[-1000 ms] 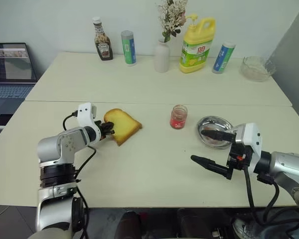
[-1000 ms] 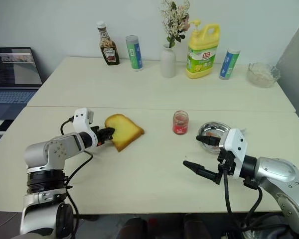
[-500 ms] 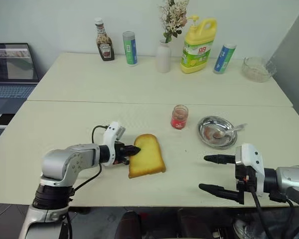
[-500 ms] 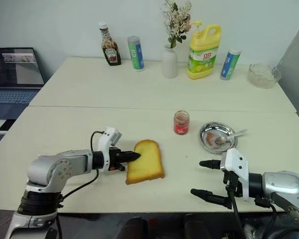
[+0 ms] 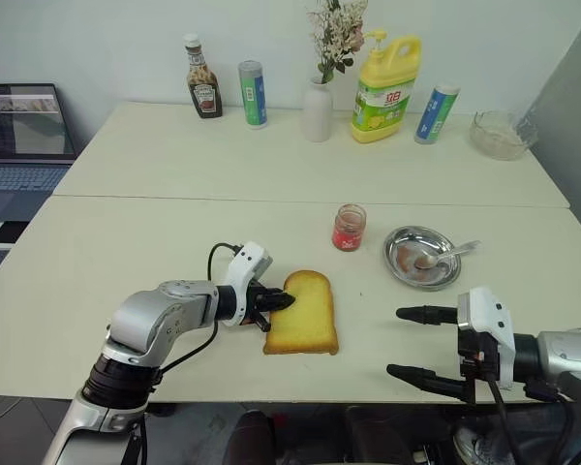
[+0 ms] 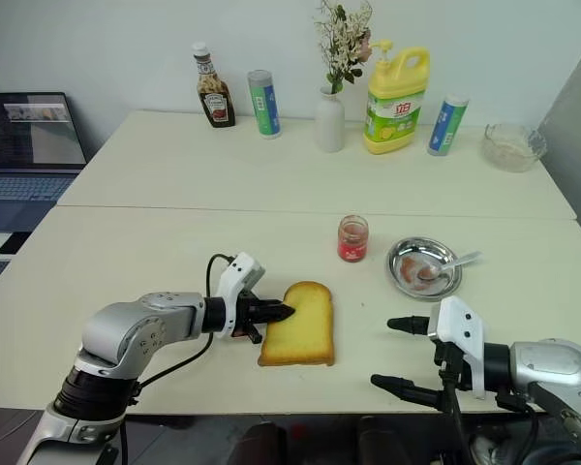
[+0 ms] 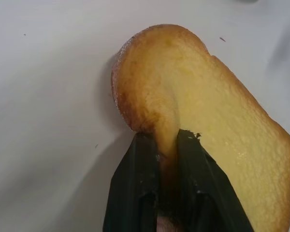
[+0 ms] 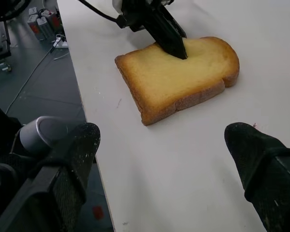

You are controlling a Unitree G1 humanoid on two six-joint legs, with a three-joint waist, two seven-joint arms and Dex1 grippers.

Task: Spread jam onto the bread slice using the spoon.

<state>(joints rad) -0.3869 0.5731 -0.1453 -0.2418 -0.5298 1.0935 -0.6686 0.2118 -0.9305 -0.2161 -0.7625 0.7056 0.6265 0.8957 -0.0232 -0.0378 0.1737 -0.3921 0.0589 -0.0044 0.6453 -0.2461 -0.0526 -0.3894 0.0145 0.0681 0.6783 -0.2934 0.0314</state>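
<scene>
At lower centre of the left eye view, the left gripper [image 5: 277, 301] was nipped on the near-left edge of the bread [image 5: 303, 313]; in the left wrist view its two black fingers [image 7: 137, 181] stood almost together with a thin bit of crust and crumb squeezed between them. The bread lay flat on the table [image 5: 126, 232], below and a little left of the jam [image 5: 348, 228]. At lower right the right gripper [image 5: 418, 343] was spread wide and held nothing, its fingers [image 8: 261, 166] well apart over the table edge.

The bread looked light, stiff at the crust and soft in the crumb, so a pinch at the rim would likely dent or crumble it; I judged it better pressed flat or held by the crust than lifted. The spoon [image 5: 443, 256], right of centre, lay in the steel dish [image 5: 400, 242] with its handle over the right rim; thin, hard and smooth, it would probably slip unless taken by that handle. The jar was glass, small and breakable, best steadied round its side.

Along the top of the frame, the yellow jug [image 5: 385, 87] bore a label whose characters I could not read with certainty, and the print on the brown bottle [image 5: 200, 89] was too small to make out.
</scene>
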